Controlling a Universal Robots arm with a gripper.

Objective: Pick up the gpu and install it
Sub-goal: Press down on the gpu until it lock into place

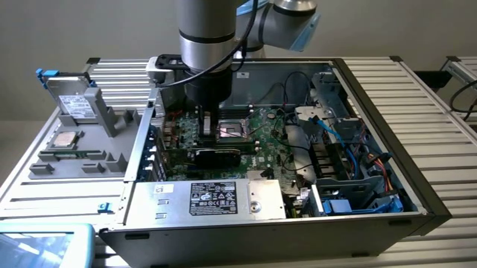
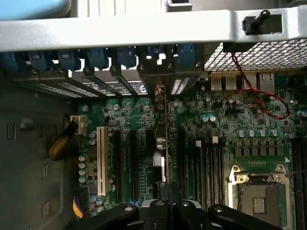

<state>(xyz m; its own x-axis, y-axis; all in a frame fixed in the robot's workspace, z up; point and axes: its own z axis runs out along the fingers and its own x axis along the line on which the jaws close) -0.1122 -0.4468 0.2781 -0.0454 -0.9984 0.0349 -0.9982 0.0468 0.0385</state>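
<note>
- Standing edge-on over the motherboard (image 2: 225, 120), one gpu (image 2: 164, 143) is pinched at its near edge by the gripper (image 2: 169, 203), jaws pressed together on the card.
- One arm (image 1: 211, 39) reaches straight down into the open computer case (image 1: 417, 190).
- One empty CPU socket (image 1: 231, 132) lies just beside the gpu.
- One hard drive (image 1: 75, 103) rests on the grey tray (image 1: 44, 170) outside the case, at the exterior view's left.

Chunky silver-grey tube arm (image 1: 207, 25) with black rings at the seams, pale blue cap on the joint at 1 o'clock, black cable looping down, glossy black gripper (image 2: 168, 203) fingers.
</note>
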